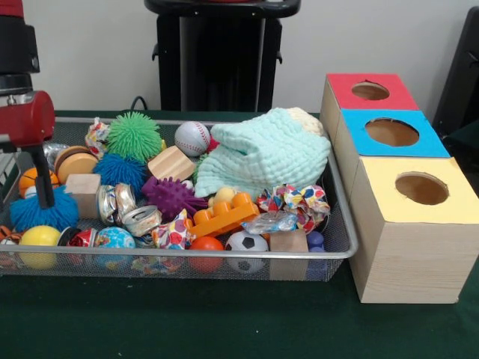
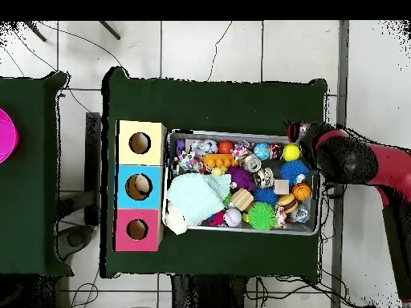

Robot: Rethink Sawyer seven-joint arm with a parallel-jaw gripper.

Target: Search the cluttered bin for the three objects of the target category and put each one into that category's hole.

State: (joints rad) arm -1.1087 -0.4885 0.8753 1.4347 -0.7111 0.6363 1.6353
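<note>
The bin served as the landmark. Along its near rim, in the front view, lay a smooth yellow ball, a globe-printed ball, an orange ball, a small soccer ball and a wooden cube. Behind these sat an orange toy brick, a purple spiky ball and a blue spiky ball. Deeper in the bin, a pale green cloth was heaped toward the end nearest the boxes, with a baseball and a green spiky ball against the far rim.

The gripper hung at the bin's opposite end from the boxes, a dark finger reaching down to the blue spiky ball; whether it was spread or closed could not be told. No plush toy could be made out among the clutter.

Outside the bin, beyond the cloth end, stood three boxes; the hole in the red-topped one lay farthest back, well apart from the gripper.
</note>
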